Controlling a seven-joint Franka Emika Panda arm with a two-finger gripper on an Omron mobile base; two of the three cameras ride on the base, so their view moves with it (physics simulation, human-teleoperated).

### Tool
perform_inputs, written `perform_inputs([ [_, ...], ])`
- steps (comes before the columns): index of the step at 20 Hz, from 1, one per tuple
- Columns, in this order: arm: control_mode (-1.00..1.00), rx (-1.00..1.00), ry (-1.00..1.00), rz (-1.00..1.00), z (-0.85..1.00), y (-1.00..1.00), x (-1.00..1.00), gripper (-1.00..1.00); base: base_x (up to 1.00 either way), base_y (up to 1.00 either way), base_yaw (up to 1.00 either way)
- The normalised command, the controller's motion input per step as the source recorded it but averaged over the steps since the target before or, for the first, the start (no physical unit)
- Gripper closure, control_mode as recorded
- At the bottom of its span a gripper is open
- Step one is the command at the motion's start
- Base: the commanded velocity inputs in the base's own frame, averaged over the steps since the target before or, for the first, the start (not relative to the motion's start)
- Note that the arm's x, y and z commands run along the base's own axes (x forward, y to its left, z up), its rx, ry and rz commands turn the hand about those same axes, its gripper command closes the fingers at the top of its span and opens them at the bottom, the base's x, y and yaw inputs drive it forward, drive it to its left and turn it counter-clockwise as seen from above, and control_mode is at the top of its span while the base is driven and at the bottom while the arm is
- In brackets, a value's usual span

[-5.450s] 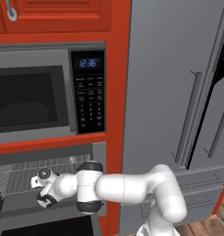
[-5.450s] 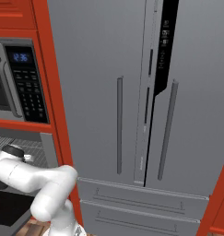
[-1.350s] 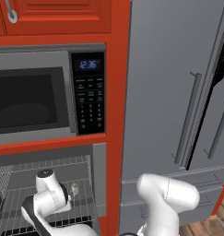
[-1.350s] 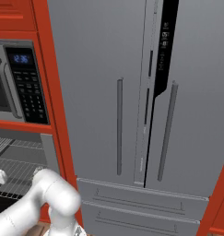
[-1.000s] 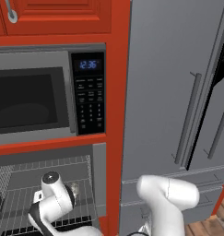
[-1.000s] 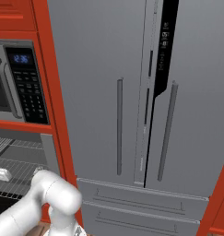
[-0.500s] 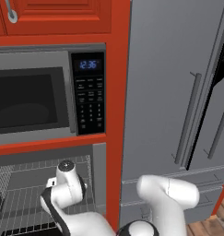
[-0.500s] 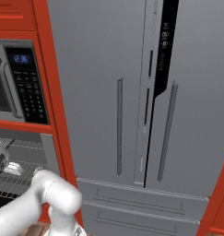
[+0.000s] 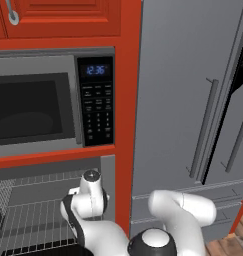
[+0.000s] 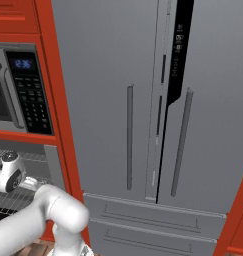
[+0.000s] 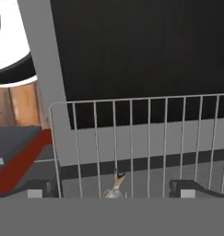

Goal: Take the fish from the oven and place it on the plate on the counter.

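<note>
The oven (image 9: 109,181) stands open below the microwave, its wire rack (image 9: 28,220) showing. My wrist (image 9: 90,192) hangs in front of the opening, with the hand pointing down. In the hand view my gripper (image 11: 115,193) is open, its fingertips (image 11: 39,190) far apart over the rack (image 11: 132,138). The small mottled fish (image 11: 115,185) lies on the rack between the fingertips, its tail up and its body cut off by the view's bottom. The dark glass of the lowered oven door (image 11: 141,50) lies below. The plate and the counter are out of view.
A grey microwave (image 9: 38,105) with a black keypad (image 9: 96,112) sits above the oven. A red cabinet post (image 9: 125,125) separates it from the steel fridge (image 10: 143,110) on the right. Wood floor (image 11: 21,103) shows beside the oven door.
My wrist has swung right and a little upward across the oven opening over the last second and a half. The base views have not shifted.
</note>
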Motion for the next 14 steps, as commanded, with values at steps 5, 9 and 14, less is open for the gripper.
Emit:
perform_inputs([
  [5,-1.00,0.00,0.00,0.00,-0.14,-0.03,0.37,-1.00,0.00,0.00,0.00],
  [9,-1.00,0.00,0.00,-0.01,-0.11,0.00,0.52,-1.00,0.00,0.00,0.00],
  [14,-1.00,0.00,0.00,0.00,-0.05,0.00,0.59,-1.00,0.00,0.00,0.00],
])
